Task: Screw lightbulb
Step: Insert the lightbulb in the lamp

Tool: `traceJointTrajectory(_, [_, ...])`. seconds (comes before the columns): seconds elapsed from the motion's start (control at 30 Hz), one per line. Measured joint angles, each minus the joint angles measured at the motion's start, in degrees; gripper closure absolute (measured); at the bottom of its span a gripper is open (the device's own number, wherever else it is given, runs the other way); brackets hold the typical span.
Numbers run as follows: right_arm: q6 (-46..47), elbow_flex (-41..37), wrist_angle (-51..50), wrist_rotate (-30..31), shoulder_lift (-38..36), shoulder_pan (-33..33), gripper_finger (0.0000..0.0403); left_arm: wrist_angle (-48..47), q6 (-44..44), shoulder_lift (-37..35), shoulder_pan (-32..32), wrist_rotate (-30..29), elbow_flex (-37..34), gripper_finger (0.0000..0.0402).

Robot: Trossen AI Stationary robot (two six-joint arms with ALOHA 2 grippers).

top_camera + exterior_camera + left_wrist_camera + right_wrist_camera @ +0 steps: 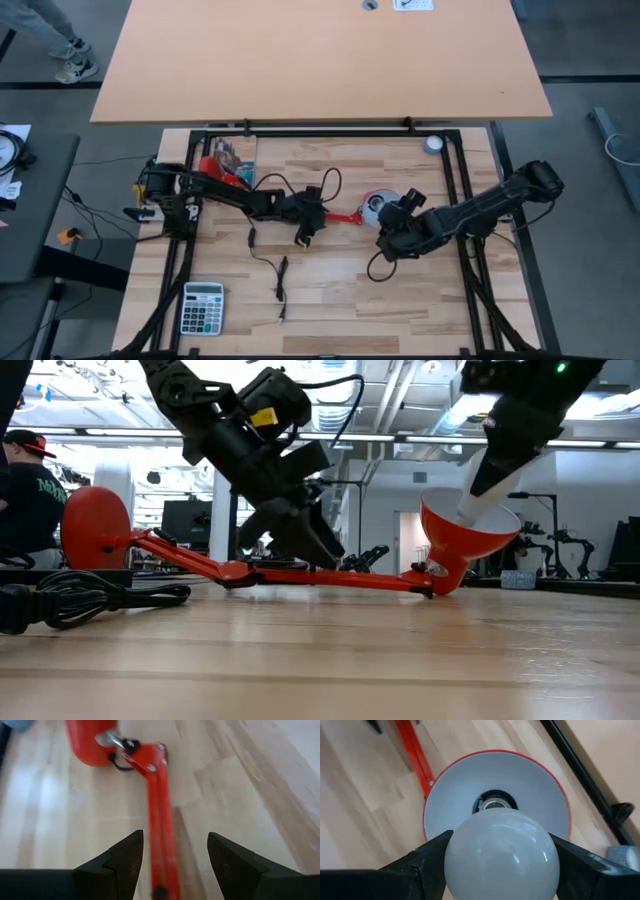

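A red desk lamp lies on the wooden table, with its round base [95,525] at the left and its jointed arm [345,216] running right to the shade [495,780]. The shade is white inside, and its socket [492,802] shows at the centre. My right gripper [500,845] is shut on the white lightbulb [500,857], held at the shade's mouth with the bulb's screw base hidden behind the glass. My left gripper [175,840] is open and low over the lamp's arm [160,835], one finger on each side. My left gripper straddles the lamp's arm; I cannot tell whether a finger touches it. My right gripper pinches the bulb's glass globe at its widest part [452,855] between its two fingers. It comes slanting down from the table's right, and the bulb [482,515] points into the shade, clear of the table.
A black cable [272,262] trails over the table's middle toward the near edge. A calculator [202,307] lies at the near left, a small grey disc [433,144] at the far right, and a printed box [236,156] by the lamp's base. Black frame rails [455,190] border the table.
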Motion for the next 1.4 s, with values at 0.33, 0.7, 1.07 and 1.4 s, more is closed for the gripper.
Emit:
traceJointTrajectory(0.33, [-0.25,-2.39,4.61,-0.07,0.09,-2.73,0.0116,-0.49,0.12,2.95,0.22,-0.23,0.61,0.0188])
traceJointTrajectory(0.7, [0.28,-4.07,8.27,-0.18,0.24,-3.61,0.0116,-1.19,2.95,5.05,0.46,-2.07,2.16,0.0218])
traceJointTrajectory(1.07, [3.49,-4.95,11.4,-1.88,0.24,-3.89,0.0116,-2.36,4.6,5.14,0.59,-2.32,2.45,0.0292])
traceJointTrajectory(1.4, [5.87,-4.97,10.98,-2.03,0.24,-3.89,0.0116,-2.79,3.46,5.14,0.57,-2.27,3.06,0.0312])
